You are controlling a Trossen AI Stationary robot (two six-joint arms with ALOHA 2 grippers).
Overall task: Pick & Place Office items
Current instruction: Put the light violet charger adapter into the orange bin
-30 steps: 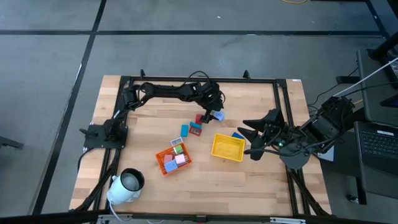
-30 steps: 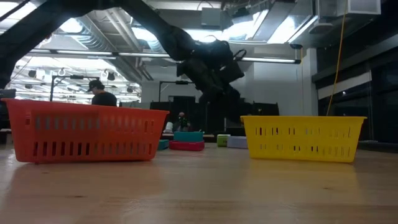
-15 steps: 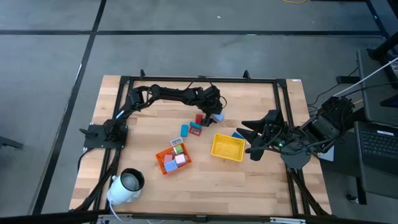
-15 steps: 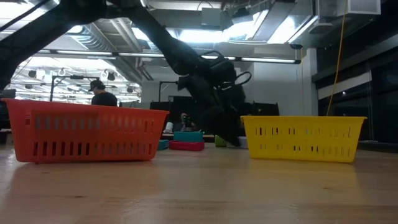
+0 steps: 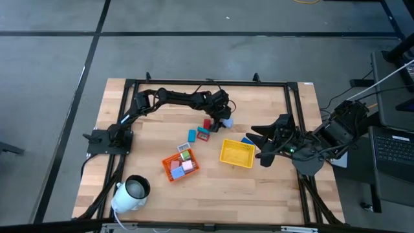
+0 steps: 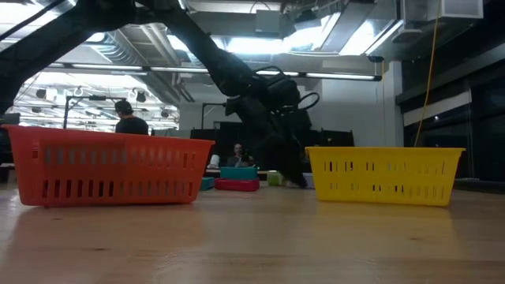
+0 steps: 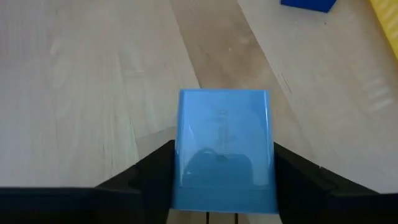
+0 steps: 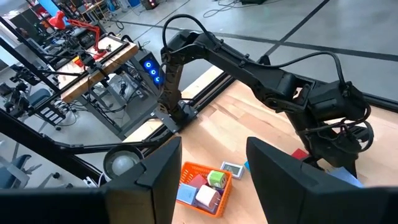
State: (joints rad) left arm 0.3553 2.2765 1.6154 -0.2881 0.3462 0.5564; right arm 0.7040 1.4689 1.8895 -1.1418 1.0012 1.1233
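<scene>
I am a two-armed robot at a pale wooden table (image 5: 259, 188) ringed by a black metal frame. My left arm reaches across the far side of the table, and my left claw (image 5: 224, 118) is down at the tabletop. Its two dark fingers (image 7: 149, 171) are pinching a small light blue rectangular block (image 7: 224, 149), one finger pressed against each side of it. The block sits on the wood just beyond the far edge of the yellow slotted plastic tray (image 5: 236, 153). A darker blue flat block (image 7: 306, 5) lies a little farther off on the table, close to that tray's corner.

Near my left claw, toward the middle of the table, lie a small red block (image 5: 207, 123), a red and teal flat piece (image 5: 204, 134) and a small blue block (image 5: 192, 135), all close together.

The orange slotted plastic tray (image 5: 169, 160) sits nearer the front edge, left of the yellow one. It holds several tiny blocks, among them pink, light blue and green ones. A large white cylinder with a dark hollow (image 5: 131, 192) lies near the front left corner.

My right arm waits at the right side of the table, beside the yellow tray. My right claw (image 5: 259, 147) hangs above the wood with its fingers spread and nothing between them.

In the level view, a person stands far back in the room.
</scene>
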